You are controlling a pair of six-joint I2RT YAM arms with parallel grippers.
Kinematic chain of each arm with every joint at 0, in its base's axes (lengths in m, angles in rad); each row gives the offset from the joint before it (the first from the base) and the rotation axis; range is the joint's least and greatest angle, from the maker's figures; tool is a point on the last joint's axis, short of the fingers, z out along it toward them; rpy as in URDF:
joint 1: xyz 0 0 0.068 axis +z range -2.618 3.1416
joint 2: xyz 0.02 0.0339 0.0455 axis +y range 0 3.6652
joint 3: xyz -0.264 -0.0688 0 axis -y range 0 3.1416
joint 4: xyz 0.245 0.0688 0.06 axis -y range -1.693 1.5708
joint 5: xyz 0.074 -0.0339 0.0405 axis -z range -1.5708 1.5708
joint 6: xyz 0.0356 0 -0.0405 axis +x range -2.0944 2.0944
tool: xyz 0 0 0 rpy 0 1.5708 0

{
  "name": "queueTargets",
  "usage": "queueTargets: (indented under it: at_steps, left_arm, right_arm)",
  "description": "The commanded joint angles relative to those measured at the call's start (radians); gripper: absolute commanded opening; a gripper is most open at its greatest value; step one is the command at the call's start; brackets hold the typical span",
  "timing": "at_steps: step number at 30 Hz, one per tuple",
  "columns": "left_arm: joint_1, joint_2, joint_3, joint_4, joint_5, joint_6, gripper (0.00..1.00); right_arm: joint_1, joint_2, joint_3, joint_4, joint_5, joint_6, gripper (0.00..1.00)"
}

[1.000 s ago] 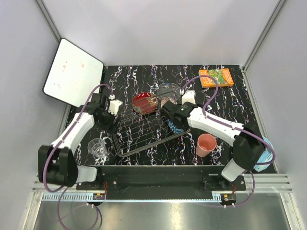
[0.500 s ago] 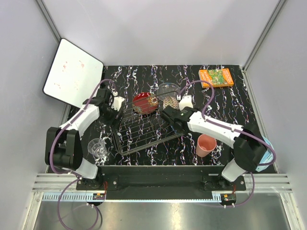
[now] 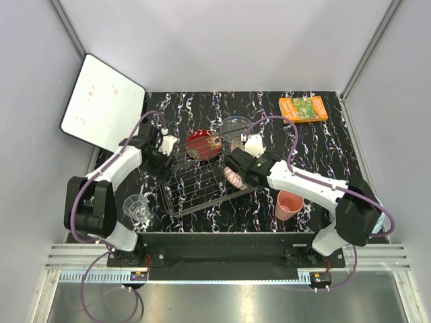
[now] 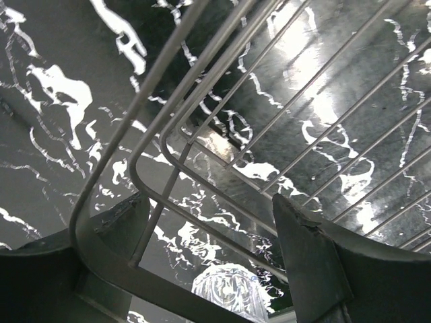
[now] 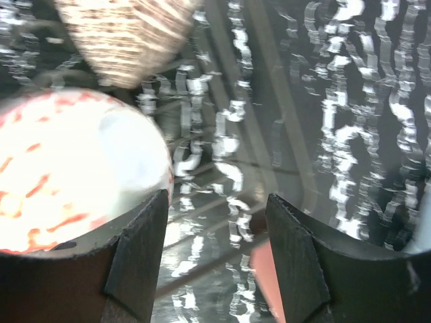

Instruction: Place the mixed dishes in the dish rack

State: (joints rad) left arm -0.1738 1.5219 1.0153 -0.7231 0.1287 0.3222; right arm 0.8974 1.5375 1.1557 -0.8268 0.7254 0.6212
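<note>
Wire dish rack: on the bench.
Left end effector: spread wide, straddling the rack's left corner wire.
Right end effector: spread, unladen; red-streaked bowl beside one finger, at rack's right edge.

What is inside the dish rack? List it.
The red gold-patterned dish leans at the dish rack's far end; a pale red-streaked bowl is at its right edge, partly covered by the right arm.

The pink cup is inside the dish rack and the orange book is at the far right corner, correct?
No. The top view shows the salmon-pink cup outside the dish rack, to its right. The orange book is at the far right corner.
</note>
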Motion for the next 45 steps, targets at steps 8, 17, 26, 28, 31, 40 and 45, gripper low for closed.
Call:
queueTargets:
  at_steps: [8, 17, 26, 28, 31, 40, 45]
  left_arm:
    - [-0.033, 0.006, 0.04, 0.047, 0.045, 0.021, 0.76]
    - [-0.035, -0.005, 0.034, 0.05, 0.046, 0.015, 0.75]
    - [-0.035, -0.026, 0.022, 0.054, 0.035, 0.02, 0.75]
    - [-0.036, -0.031, 0.017, 0.057, 0.041, 0.018, 0.75]
    - [-0.036, -0.04, 0.013, 0.06, 0.042, 0.018, 0.75]
    - [-0.036, -0.054, -0.001, 0.068, 0.051, 0.023, 0.75]
    - [-0.035, -0.063, -0.017, 0.079, 0.048, 0.031, 0.75]
  right_arm:
    - [0.032, -0.054, -0.004, 0.034, 0.024, 0.021, 0.67]
    - [0.078, -0.12, 0.088, 0.11, 0.008, -0.116, 0.67]
    - [0.202, 0.077, 0.205, 0.115, 0.0, -0.261, 0.71]
    - [0.205, 0.098, 0.22, 0.1, 0.014, -0.271, 0.71]
    - [0.212, 0.125, 0.228, 0.092, 0.052, -0.291, 0.72]
    - [0.216, 0.236, 0.271, 0.089, 0.137, -0.319, 0.72]
    - [0.215, 0.302, 0.288, 0.097, 0.151, -0.325, 0.72]
